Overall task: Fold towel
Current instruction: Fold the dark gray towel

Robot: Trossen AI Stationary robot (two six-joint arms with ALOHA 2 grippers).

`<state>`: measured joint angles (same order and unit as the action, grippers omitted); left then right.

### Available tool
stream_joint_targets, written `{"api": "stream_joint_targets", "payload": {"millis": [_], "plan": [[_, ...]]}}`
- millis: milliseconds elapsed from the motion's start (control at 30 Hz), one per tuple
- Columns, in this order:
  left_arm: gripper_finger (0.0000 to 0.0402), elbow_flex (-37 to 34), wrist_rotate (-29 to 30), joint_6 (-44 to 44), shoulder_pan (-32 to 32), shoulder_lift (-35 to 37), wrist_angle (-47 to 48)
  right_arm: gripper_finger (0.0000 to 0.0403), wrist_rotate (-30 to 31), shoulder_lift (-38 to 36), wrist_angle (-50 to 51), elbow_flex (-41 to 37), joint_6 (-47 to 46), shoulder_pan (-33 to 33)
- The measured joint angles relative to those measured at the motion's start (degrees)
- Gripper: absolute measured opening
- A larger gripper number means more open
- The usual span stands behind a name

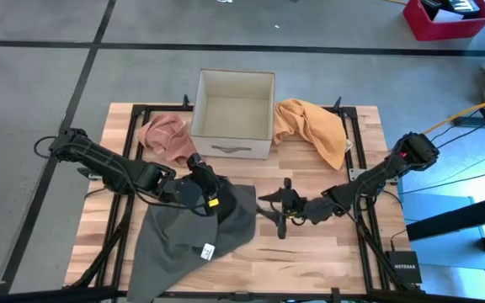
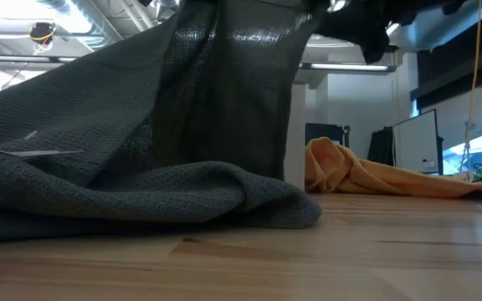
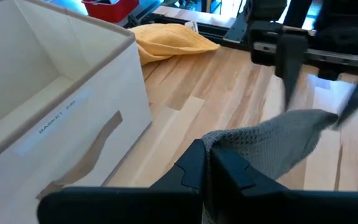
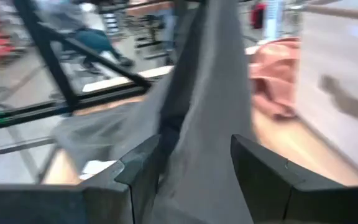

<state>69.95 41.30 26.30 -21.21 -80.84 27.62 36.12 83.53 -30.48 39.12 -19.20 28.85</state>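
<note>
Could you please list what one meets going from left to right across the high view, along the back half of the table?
Pink towel → open beige fabric box → orange towel.

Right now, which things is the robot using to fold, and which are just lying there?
Using: grey towel, pinched by the shut left gripper; right gripper, open at the towel's edge.

Lying about: orange cloth, pink cloth, empty box.
</note>
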Motion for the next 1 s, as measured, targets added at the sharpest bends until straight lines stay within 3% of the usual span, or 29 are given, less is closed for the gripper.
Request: {"api": "stream_joint_targets", "payload": {"millis": [100,333,433,667,833,1000], "plan": [[0.0008,0.0,0.0,0.0,0.0,0.0,0.0,0.0197,1.7,0.0,1.4,0.0,0.0,-0.1],[0.0008,0.0,0.0,0.0,0.0,0.0,0.0,0.0193,-0.6,0.0,3.5,0.0,-0.5,0.0],[0.0008,0.0,0.0,-0.1,0.0,0.0,0.0,0.0162,0.4,0.1,3.7,0.0,0.9,-0.1],[0.0008,0.0,-0.1,-1.2,0.0,0.0,-0.1,0.0016,-0.9,0.1,6.8,0.0,3.5,-1.6],[0.0017,0.0,-1.0,-6.8,1.1,-0.4,-0.3,0.0017,2.6,-0.1,7.2,0.0,10.5,-1.5],[0.0081,0.0,-2.6,-9.3,2.0,-0.3,0.8,0.0010,6.1,-2.9,10.7,0.0,15.7,-1.6]]}}
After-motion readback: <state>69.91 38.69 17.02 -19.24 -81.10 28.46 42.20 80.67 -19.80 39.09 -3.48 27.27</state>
